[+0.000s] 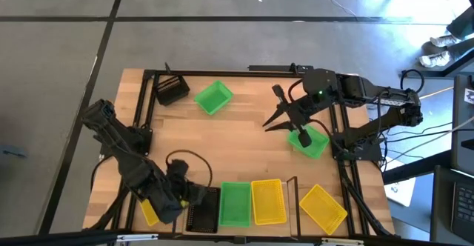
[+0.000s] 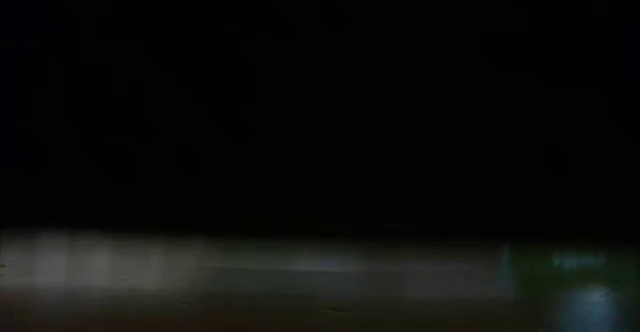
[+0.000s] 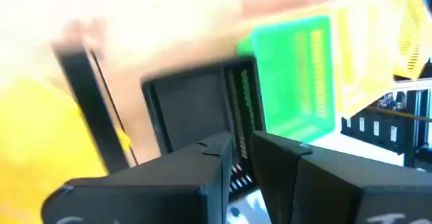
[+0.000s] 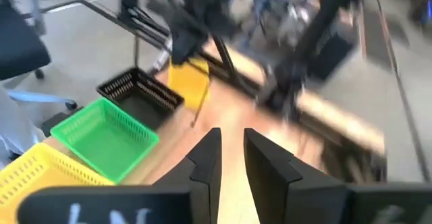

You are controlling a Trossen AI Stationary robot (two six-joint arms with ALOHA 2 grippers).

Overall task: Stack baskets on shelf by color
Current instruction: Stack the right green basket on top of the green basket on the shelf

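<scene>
— What does the high view give that the others don't?

— The whole layout. On the shelf point(image 1: 292, 190) at the near edge of the bench point(image 1: 244, 142) sit a black basket point(image 1: 203, 207), a green basket point(image 1: 235, 204) and a yellow basket point(image 1: 268, 201) side by side. Another yellow one point(image 1: 323, 207) lies tilted past the shelf's post, and a yellow one point(image 1: 149, 212) is partly under the left arm. Far side: a second black basket point(image 1: 171, 91) and a loose green basket point(image 1: 213, 98).

— And the left tool?

— The left tool point(image 3: 241, 150) hovers over the black basket's rim, fingers narrowly apart, gripping nothing that I can see.

— The right one?

— The right tool point(image 1: 303, 135) sits over a green basket point(image 1: 314, 143) near the right edge — its wrist view shows fingers slightly parted, with nothing between them. The low view is dark, useless.
</scene>
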